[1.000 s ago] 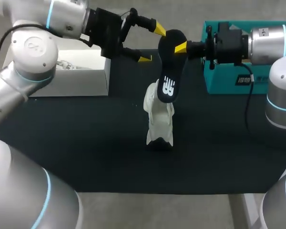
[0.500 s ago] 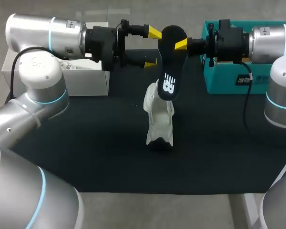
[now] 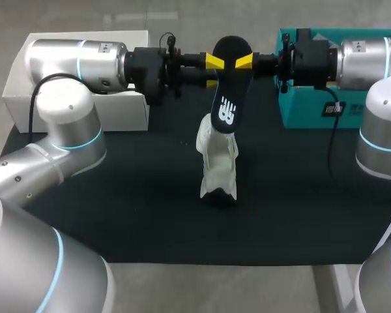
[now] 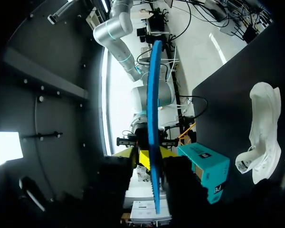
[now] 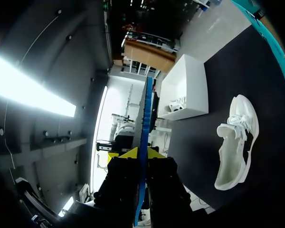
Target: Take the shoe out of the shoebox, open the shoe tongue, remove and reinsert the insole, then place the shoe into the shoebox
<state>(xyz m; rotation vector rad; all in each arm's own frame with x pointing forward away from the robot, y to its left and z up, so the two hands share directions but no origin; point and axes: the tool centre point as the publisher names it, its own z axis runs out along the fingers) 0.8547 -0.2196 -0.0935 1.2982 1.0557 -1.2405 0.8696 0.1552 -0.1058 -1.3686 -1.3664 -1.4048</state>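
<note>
A black insole (image 3: 227, 85) with a white logo hangs in the air over the middle of the table; its blue underside shows edge-on in the left wrist view (image 4: 154, 118) and the right wrist view (image 5: 145, 123). My right gripper (image 3: 244, 61) (image 5: 140, 154) is shut on its upper end from the right. From the opposite side, my left gripper (image 3: 215, 60) (image 4: 152, 161) has its fingers partly open around the same end. The white shoe (image 3: 216, 163) (image 4: 263, 128) (image 5: 235, 142) rests on the black mat directly below the insole, apart from both grippers.
An open white shoebox (image 3: 117, 111) (image 5: 185, 90) stands at the back left, behind my left arm, with something white inside. A teal box (image 3: 313, 111) (image 4: 204, 164) sits at the back right under my right arm. The black mat (image 3: 117, 195) covers the table.
My left gripper swung right to the insole's upper end and narrowed from wide open to partly open around it. The right gripper kept its grip, and the insole shifted slightly upward.
</note>
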